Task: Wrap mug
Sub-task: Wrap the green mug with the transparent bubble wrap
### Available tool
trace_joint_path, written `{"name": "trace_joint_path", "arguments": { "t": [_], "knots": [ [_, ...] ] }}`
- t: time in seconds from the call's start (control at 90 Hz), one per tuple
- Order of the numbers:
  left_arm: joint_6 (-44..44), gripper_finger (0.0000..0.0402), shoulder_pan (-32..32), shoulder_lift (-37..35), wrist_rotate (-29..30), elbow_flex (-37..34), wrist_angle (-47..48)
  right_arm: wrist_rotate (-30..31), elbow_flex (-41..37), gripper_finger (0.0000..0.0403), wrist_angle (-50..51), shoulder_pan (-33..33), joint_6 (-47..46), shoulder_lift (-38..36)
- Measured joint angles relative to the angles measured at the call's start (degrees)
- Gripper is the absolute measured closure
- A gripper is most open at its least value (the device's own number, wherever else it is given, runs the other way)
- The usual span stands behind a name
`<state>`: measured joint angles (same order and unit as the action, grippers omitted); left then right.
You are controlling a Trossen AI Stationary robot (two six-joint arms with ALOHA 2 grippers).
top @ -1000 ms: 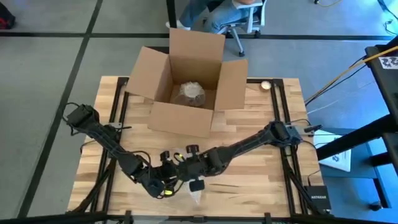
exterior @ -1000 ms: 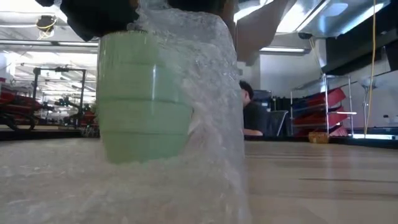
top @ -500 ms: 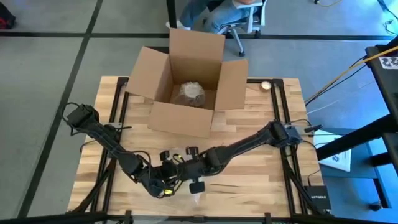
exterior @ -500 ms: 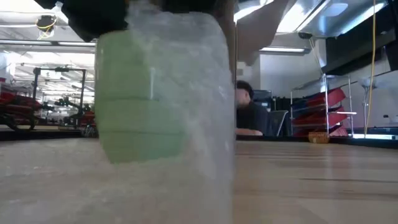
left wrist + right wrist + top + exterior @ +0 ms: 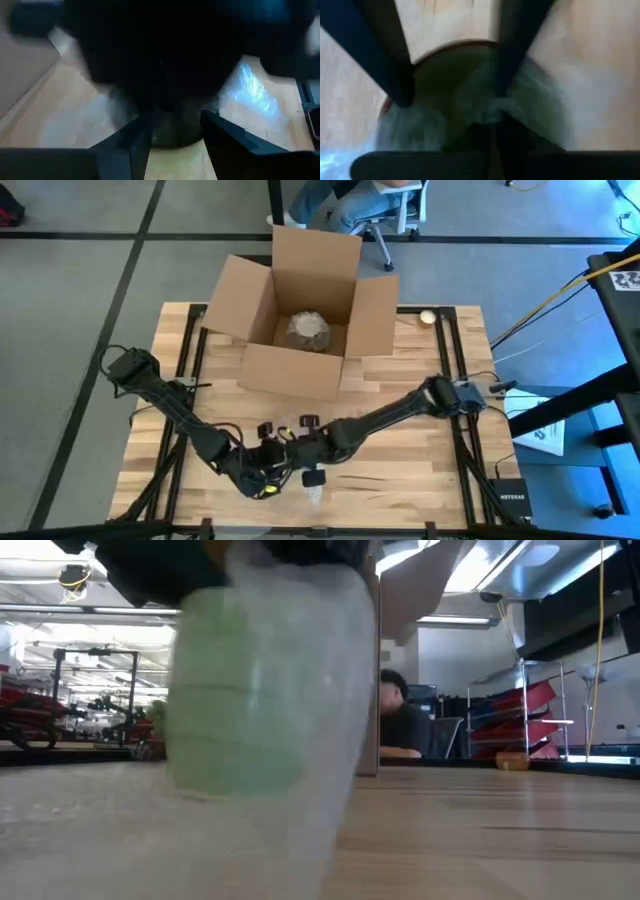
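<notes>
On the pale wooden counter (image 5: pixel 400 430), both dark arms meet near its 6 o'clock edge in the high view, where the small round green mug (image 5: pixel 235 690) sits half-swathed in a clear crinkly bubble-wrap sheet (image 5: pixel 330 680). The low view shows the mug raised just above the counter, the wrap draped over its 3 o'clock side and trailing down to the wood. The left hand (image 5: pixel 262 477) lies at the mug's 9 o'clock side, its two dark fingers (image 5: pixel 135 145) parted with the green mug between them; whether they press it I cannot tell. The right hand (image 5: pixel 308 463) comes in from 3 o'clock, its fingers (image 5: pixel 390 60) spread apart over the mug's rim and the wrap, one finger seeming to reach inside the rim; its hold is blurred. At 12 o'clock stands an open brown cardboard box (image 5: pixel 300 315) with a wrapped bundle (image 5: pixel 305 330) inside. A seated person (image 5: pixel 400 725) shows beyond the counter.
</notes>
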<state>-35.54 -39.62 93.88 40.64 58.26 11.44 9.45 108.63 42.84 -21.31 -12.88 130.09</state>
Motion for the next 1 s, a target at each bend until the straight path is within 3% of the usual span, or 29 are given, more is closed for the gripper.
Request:
{"name": "trace_joint_path", "arguments": {
  "t": [0.256, 0.567, 0.656, 0.811, 0.922, 1.0],
  "knots": [
    [0.04, 0.0249, -0.09, -0.02, -0.39, 0.02, 0.1, -1.1, 5.95, 0.0388, 4.72, -0.04, -0.18, 0.18],
    [-0.01, 0.0249, -0.02, -0.17, -0.63, 0.02, 0.03, -1.0, 17.73, 0.0388, 17.67, -0.22, 1.14, -0.56],
    [-0.98, 0.0249, -0.09, -1.67, -2.99, -0.02, 0.96, -0.35, 18.87, 0.0388, 22.52, -1.2, 0.77, -0.99],
    [-10.3, 0.0249, -2.03, -8.28, -6.44, 0.06, 8.41, 3.61, 15.43, 0.0388, 29.92, -5.05, -3.47, -2.62],
    [-21.67, 0.0249, -5.37, -11.65, -8.5, 0.06, 19.04, 8.19, 8.29, 0.0388, 30.63, -8.2, -9.23, -6.35],
    [-30.24, 0.0249, -7.69, -12.59, -13.34, 0.07, 28.31, 11.57, 0.95, 0.0388, 29.16, -10.54, -15.03, -10.24]
  ]
}}
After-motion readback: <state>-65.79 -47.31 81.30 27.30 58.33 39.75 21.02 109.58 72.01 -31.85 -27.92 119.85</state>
